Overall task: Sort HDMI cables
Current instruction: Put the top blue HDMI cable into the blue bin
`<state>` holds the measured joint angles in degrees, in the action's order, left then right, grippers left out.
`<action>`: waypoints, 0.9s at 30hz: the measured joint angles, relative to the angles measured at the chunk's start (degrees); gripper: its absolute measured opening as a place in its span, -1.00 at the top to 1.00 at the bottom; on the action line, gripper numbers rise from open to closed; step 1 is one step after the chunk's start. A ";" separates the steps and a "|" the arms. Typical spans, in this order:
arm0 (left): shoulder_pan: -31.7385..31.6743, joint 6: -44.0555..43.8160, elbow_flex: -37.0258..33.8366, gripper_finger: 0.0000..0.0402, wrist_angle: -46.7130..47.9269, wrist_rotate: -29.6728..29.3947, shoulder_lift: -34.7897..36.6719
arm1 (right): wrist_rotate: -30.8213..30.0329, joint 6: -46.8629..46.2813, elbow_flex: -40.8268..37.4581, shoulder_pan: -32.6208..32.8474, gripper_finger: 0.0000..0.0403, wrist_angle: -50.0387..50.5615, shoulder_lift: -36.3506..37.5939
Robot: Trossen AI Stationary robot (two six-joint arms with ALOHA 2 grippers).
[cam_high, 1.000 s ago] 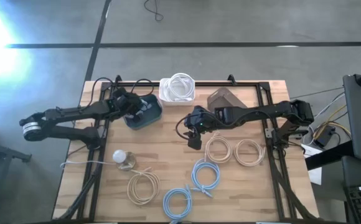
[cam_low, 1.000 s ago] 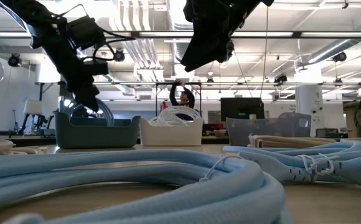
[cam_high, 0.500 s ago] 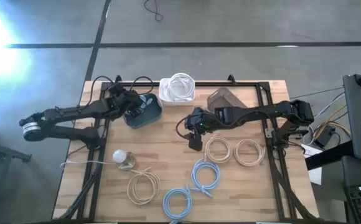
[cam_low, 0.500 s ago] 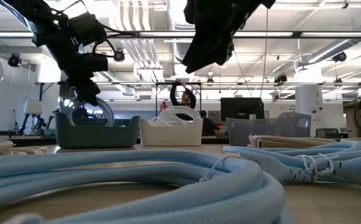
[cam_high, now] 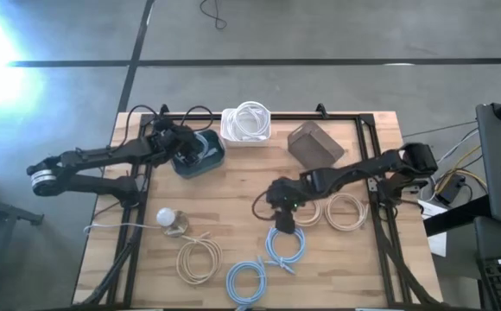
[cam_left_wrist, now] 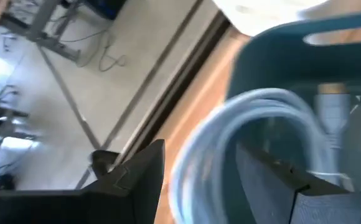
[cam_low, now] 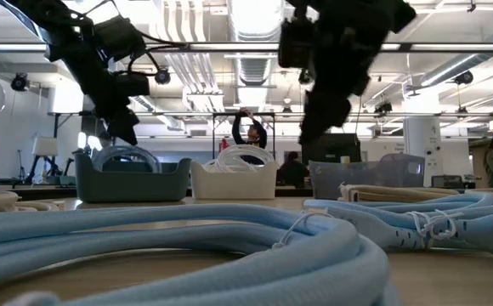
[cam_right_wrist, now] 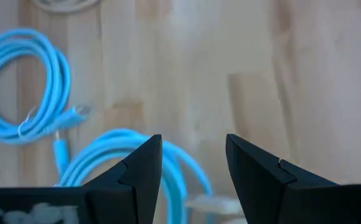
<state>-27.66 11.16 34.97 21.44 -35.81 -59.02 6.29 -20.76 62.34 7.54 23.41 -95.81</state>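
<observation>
My left gripper (cam_high: 184, 145) is open over the teal bin (cam_high: 209, 162) at the back left. A light blue cable coil (cam_left_wrist: 230, 118) lies in the bin below its fingers, and in the low view (cam_low: 124, 155) the coil shows apart from them. My right gripper (cam_high: 282, 218) is open and empty, just above the far side of a light blue coil (cam_high: 285, 245) on the table, which also shows in the right wrist view (cam_right_wrist: 106, 162). A second light blue coil (cam_high: 247, 281) lies near the front edge. Beige coils (cam_high: 305, 207) (cam_high: 346, 211) (cam_high: 199, 260) lie flat on the table.
A white bin (cam_high: 246, 123) with white coils stands at the back middle. A brown bin (cam_high: 313, 142) stands to its right. A round white bulb-like object (cam_high: 168, 217) with a thin cord lies at the left. Bare wood shows mid-table (cam_high: 233, 194).
My right gripper has gone toward the table's near edge and down, from the table's middle to just above the light blue coil. The light blue coil at my left gripper has sunk lower into the teal bin, and the gripper now stands above it.
</observation>
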 joint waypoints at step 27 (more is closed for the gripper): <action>1.99 -1.17 4.30 -0.01 -1.53 3.82 0.11 | 0.00 -58.53 -0.39 14.65 0.14 10.43 0.07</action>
<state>-25.67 9.99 39.27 19.92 -31.99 -58.92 6.28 -79.29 61.94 22.18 33.84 -95.74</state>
